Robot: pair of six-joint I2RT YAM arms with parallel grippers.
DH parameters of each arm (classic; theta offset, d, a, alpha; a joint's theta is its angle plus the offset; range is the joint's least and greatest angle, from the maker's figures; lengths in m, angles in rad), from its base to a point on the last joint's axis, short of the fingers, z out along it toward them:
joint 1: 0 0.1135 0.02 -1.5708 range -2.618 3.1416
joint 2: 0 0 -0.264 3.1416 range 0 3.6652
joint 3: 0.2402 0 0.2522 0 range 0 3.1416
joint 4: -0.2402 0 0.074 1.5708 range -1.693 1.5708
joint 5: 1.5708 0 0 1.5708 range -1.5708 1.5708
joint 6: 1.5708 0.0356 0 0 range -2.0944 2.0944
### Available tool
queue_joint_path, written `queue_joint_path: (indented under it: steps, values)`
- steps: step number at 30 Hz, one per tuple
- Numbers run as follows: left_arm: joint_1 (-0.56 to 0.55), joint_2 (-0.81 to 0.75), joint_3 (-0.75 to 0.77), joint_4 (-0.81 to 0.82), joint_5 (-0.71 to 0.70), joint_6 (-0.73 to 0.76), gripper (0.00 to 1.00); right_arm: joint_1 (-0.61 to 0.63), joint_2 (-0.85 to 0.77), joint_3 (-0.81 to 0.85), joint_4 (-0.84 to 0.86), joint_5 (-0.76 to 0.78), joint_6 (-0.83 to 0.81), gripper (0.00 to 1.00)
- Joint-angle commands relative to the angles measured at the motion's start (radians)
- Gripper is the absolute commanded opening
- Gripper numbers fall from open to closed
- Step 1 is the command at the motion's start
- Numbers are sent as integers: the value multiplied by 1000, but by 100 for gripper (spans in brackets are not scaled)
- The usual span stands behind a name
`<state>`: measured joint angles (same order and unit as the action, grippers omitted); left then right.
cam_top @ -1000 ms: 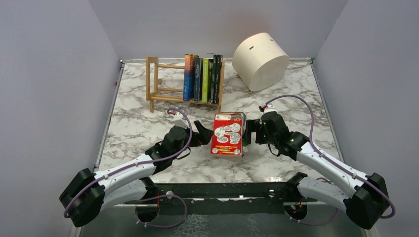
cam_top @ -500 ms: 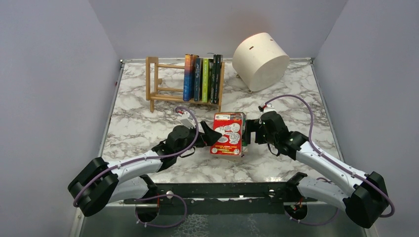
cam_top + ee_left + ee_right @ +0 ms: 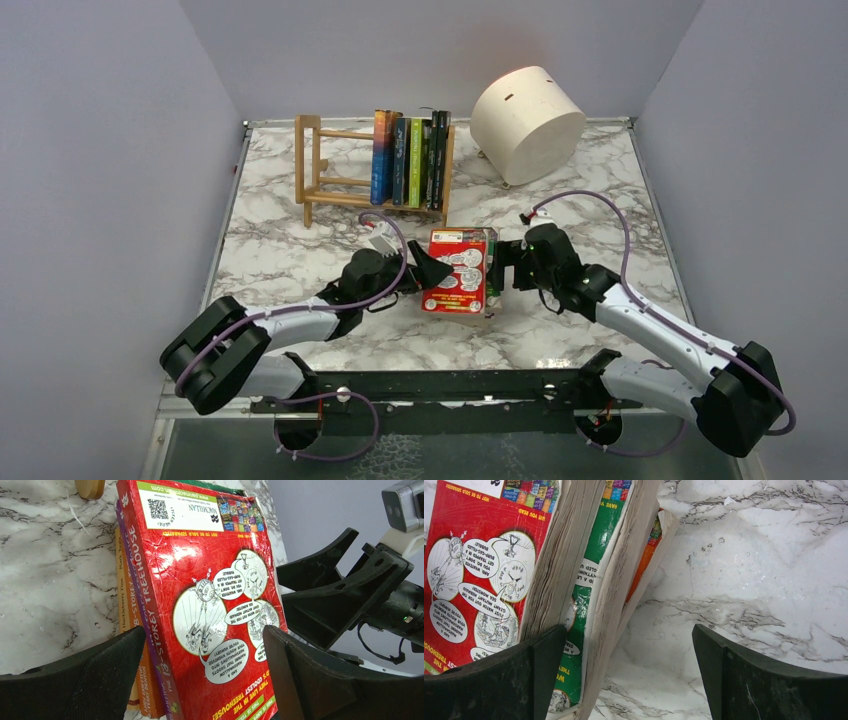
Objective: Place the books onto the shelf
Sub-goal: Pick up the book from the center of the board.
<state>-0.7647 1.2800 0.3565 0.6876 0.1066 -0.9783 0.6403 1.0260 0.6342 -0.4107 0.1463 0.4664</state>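
Observation:
Several books [image 3: 410, 160] stand upright at the right end of the light-wood shelf [image 3: 325, 165]. A loose stack of books [image 3: 458, 272] lies mid-table, with a red cover [image 3: 210, 580] on top and purple [image 3: 150, 630] and orange [image 3: 131, 630] spines below. My left gripper [image 3: 428, 268] [image 3: 204, 630] is open and straddles the stack's spine side: one finger low by the spines, the other over the red cover. My right gripper [image 3: 500, 270] [image 3: 629, 630] is open at the page side. Its left finger is against the fanned page edges by a green cover [image 3: 596, 545]; its right finger is over bare marble.
A cream cylindrical drum [image 3: 527, 122] lies on its side at the back right, close to the shelf's right end. The shelf's left half holds no books. Grey walls enclose the marble table [image 3: 280, 250] on three sides.
My left arm has reached right, bringing its open jaws from beside the stack to around its spine edge. The stack has nudged slightly. The right arm has barely moved.

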Motion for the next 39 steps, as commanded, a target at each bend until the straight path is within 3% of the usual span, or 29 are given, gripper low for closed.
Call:
queue_joint_path:
  steps: [1, 8, 29, 39]
  values:
    - [13, 44, 6, 105, 61, -18, 81, 6, 24, 28, 34, -29, -15, 95]
    - [16, 104, 19, 165, 101, -36, 80, 7, 41, 36, 41, -29, -16, 95]
    - [16, -2, 4, 167, 112, -52, 75, 7, 68, 56, 56, -38, -17, 95]
    - [8, 6, 29, 170, 125, -52, 68, 23, 99, 77, 67, -37, -15, 94]
